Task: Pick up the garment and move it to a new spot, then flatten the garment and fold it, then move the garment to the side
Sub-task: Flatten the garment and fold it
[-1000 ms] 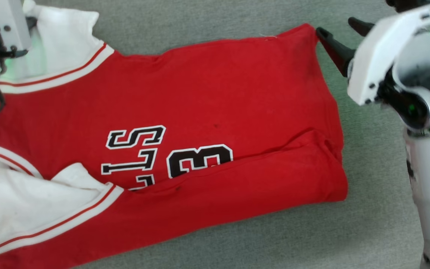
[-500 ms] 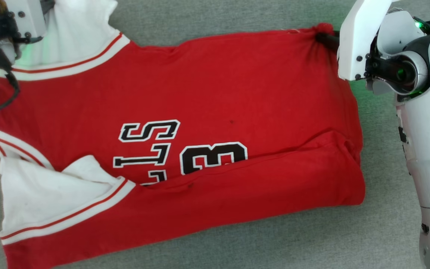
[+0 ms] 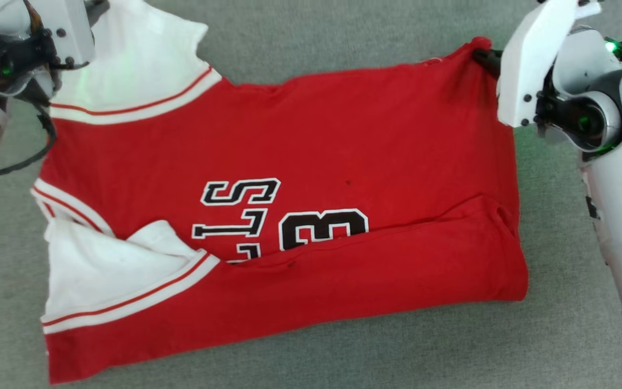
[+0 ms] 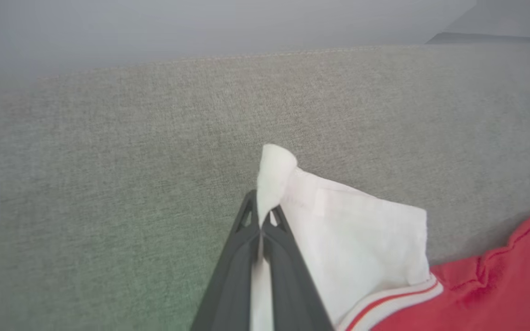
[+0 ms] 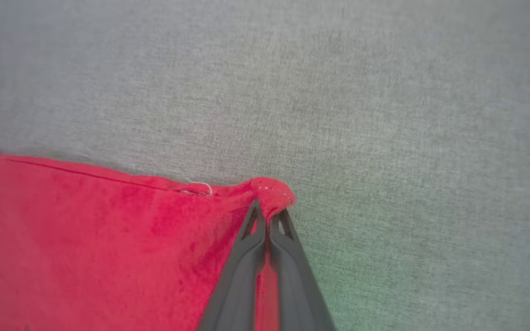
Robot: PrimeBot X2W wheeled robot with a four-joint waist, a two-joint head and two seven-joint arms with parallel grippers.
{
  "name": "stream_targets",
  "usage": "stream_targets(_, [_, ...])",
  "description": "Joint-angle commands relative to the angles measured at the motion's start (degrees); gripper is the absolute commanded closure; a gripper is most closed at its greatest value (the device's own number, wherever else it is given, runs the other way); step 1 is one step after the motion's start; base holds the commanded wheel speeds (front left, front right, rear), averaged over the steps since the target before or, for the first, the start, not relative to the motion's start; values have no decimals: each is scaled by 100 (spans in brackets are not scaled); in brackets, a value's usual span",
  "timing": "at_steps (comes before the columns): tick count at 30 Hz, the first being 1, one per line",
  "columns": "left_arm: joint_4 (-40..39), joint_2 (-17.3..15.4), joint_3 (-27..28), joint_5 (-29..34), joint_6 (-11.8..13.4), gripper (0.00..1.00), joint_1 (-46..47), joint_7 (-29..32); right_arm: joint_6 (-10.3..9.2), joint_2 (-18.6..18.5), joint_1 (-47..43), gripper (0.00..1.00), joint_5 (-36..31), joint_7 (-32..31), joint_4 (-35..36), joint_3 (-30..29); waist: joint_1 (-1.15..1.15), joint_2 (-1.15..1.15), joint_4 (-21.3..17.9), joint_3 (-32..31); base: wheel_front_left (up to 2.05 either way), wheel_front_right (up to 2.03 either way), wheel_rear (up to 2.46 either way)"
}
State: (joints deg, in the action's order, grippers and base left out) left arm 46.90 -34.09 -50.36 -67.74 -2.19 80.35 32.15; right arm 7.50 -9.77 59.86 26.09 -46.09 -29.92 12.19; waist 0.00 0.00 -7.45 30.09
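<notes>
On the grey surface [image 3: 311, 356], the left gripper [image 4: 261, 219] clamps the white sleeve [image 4: 361, 239] of the garment [image 3: 376, 140], the right gripper [image 5: 268, 219] its red corner [image 5: 272, 191]; the head view adds the chest lettering [image 3: 241, 193].

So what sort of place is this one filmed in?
Probably a sofa or upholstered bed indoors: the garment lies on grey woven upholstery with a stitched edge seam.

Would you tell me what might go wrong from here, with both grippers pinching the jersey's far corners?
1. On the left gripper the jaws hold only a thin tip of white sleeve; it may slip out when pulled.
2. The right gripper pinches just the red corner likewise, so uneven pulling could skew the garment.
3. The near fold may fall open if lifted.
</notes>
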Motion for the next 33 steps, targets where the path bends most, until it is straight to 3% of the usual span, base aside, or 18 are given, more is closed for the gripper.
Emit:
stream_targets(1, [-4, 18, 33, -42, -64, 100, -84, -61, -2, -82, -109, 100, 59, 87, 67, 69, 0, 0, 142, -310, 0, 0, 0])
stream_targets(11, [-409, -128, 52, -137, -316, 100, -373, -263, -2, -799, -836, 100, 373, 789, 779, 441, 0, 0, 477, -1102, 0, 0, 0])
stream_targets(16, [-1034, -437, 20, -206, -154, 100, -803, -214, -2, -1088, -1381, 100, 572, 787, 1225, 521, 0, 0, 608, -1454, 0, 0, 0])
stream_targets(24, [-2730, -1165, -69, -370, 633, 100, -2006, -130, -2, -1458, -2503, 100, 733, 714, 2084, 351, 0, 0, 847, -1865, 0, 0, 0])
stream_targets(33, [-4559, -1830, -81, -875, 1632, 100, -3671, -482, -2, -1441, -3899, 100, 767, 528, 2761, 4, 0, 0, 1027, -2071, 0, 0, 0])
